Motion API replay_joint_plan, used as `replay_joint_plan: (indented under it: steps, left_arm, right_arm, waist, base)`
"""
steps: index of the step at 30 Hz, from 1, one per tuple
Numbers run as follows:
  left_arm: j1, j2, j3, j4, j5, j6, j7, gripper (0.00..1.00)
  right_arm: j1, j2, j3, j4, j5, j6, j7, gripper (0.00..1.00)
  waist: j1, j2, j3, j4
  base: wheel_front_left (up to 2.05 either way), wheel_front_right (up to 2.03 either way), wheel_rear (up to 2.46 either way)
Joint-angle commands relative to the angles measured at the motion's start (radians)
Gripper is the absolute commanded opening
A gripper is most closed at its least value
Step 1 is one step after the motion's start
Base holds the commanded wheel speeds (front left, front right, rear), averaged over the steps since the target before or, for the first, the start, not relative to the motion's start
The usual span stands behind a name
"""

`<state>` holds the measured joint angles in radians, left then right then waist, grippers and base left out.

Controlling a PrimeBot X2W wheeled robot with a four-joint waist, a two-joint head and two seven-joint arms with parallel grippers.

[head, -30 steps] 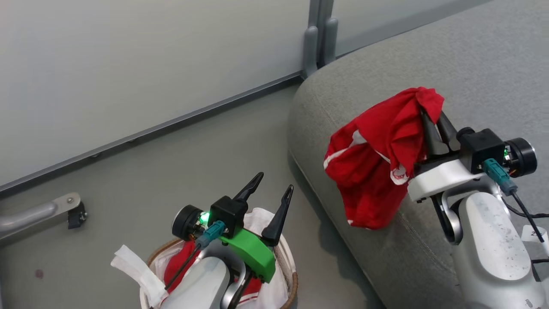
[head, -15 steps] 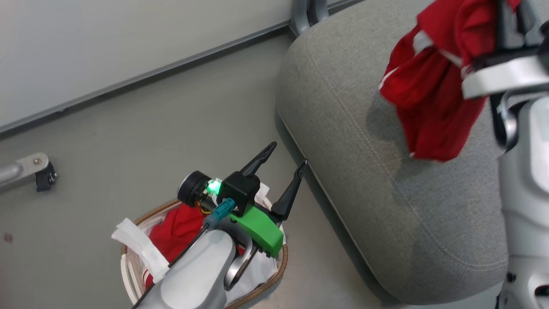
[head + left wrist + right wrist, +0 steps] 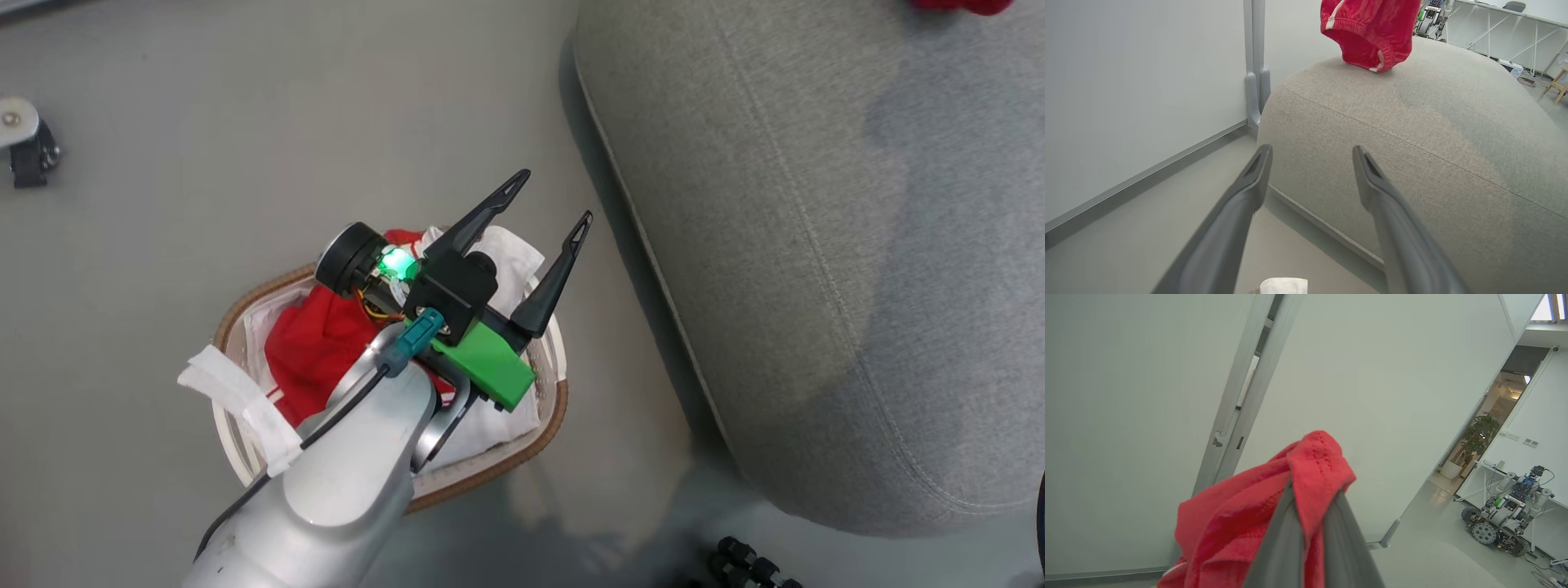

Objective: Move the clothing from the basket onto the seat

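Observation:
The basket (image 3: 522,451), white with a brown rim and a white liner, stands on the floor left of the grey seat (image 3: 816,245). A red garment (image 3: 310,343) lies inside it. My left gripper (image 3: 553,198) hovers open over the basket's far side, nothing between its fingers, pointing at the seat's rounded edge (image 3: 1412,134). In the left wrist view, the left gripper (image 3: 1310,153) faces a red garment with white stripes (image 3: 1372,28) hanging just above the seat top. My right gripper (image 3: 1310,498) is shut on that red garment (image 3: 1229,522), which drapes over its fingers.
A pale wall with a grey post (image 3: 1253,61) runs behind the seat. A metal leg with a black caster (image 3: 24,147) stands on the floor at far left. Small black parts (image 3: 751,567) lie near the seat's front corner. Another robot (image 3: 1506,514) stands far off.
The head camera has tilted down, so the basket now sits mid-view. The right gripper with its red garment has passed out at the top right. The left gripper stays open above the basket.

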<state>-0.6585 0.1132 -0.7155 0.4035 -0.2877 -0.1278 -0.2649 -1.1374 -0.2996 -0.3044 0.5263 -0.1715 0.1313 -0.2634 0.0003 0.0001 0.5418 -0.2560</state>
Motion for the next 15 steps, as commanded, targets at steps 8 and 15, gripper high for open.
replay_joint_plan:
  steps: [8, 15]
  left_arm:
    - [-0.015, 0.023, 0.015, -0.008, 0.016, 0.001, 0.001, 1.00]
    - [0.010, 0.030, 0.021, 0.000, 0.010, 0.003, 0.001, 1.00]
  right_arm:
    - [0.122, 0.024, -0.067, 0.100, -0.045, -0.001, -0.002, 0.00]
    - [0.227, 0.063, -0.068, 0.116, -0.057, -0.001, -0.002, 0.27]
  waist:
    - [-0.0003, -0.0001, 0.146, 0.066]
    - [-0.0003, -0.0001, 0.125, 0.053]
  base:
    - [0.00, 0.00, 0.00]
    - [0.00, 0.00, 0.00]
